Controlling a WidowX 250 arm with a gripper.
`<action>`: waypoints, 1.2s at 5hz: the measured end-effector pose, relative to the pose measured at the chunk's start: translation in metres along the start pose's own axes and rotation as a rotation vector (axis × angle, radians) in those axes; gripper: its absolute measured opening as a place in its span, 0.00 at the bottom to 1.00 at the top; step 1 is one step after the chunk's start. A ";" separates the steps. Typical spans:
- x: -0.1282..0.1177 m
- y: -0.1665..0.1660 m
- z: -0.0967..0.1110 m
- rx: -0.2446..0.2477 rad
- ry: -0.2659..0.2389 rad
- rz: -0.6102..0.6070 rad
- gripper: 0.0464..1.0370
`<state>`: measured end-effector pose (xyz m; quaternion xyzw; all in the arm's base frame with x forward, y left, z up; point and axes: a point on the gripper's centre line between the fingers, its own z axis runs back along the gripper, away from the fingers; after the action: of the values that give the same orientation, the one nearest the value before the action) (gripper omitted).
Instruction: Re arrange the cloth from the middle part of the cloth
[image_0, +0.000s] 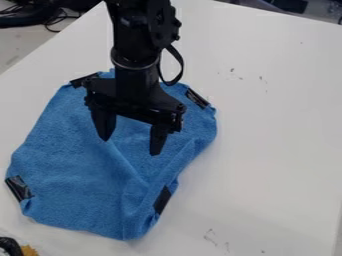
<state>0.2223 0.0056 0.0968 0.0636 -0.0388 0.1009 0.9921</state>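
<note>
Gripper (130, 147) over the upper half of the blue cloth (73, 165), fingers spread wide and pointing down, one toward 9 o'clock and the other toward 3 o'clock of the pair. Cloth surface visible between them, nothing pinched; whether the tips touch the fabric, cannot tell. Arm (137, 50) enters from 11 to 12 o'clock; a thin black loop (175, 80) hangs on its 3 o'clock side. Cloth lies on the white tabletop (280, 135), from the middle of the view out toward 8 o'clock. One raised crease (127, 167) runs from near the fingertips toward 5 o'clock; 4 o'clock side of the cloth rumpled, with soft folds. Four black patches along the cloth's border, by the cloth's own clock: 11 o'clock (83, 80), between 1 and 2 (197, 98), between 4 and 5 (162, 200), and 8 o'clock (19, 187). Small dark marks on the tabletop near 1 o'clock of the view, fainter ones near 5 to 6. Black cables (50, 21) past the table edge at 10 to 11 o'clock. Dark item (9, 246) with a yellow part at 7 to 8 o'clock, cut off by the corner; identity unclear.
</note>
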 end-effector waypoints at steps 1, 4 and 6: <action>-0.004 0.001 -0.006 -0.002 0.018 -0.003 0.96; -0.038 0.096 -0.058 -0.057 0.001 0.267 0.96; -0.049 0.126 -0.100 -0.070 0.056 0.362 0.96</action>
<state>0.1551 0.1323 0.0090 0.0180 -0.0256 0.2782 0.9600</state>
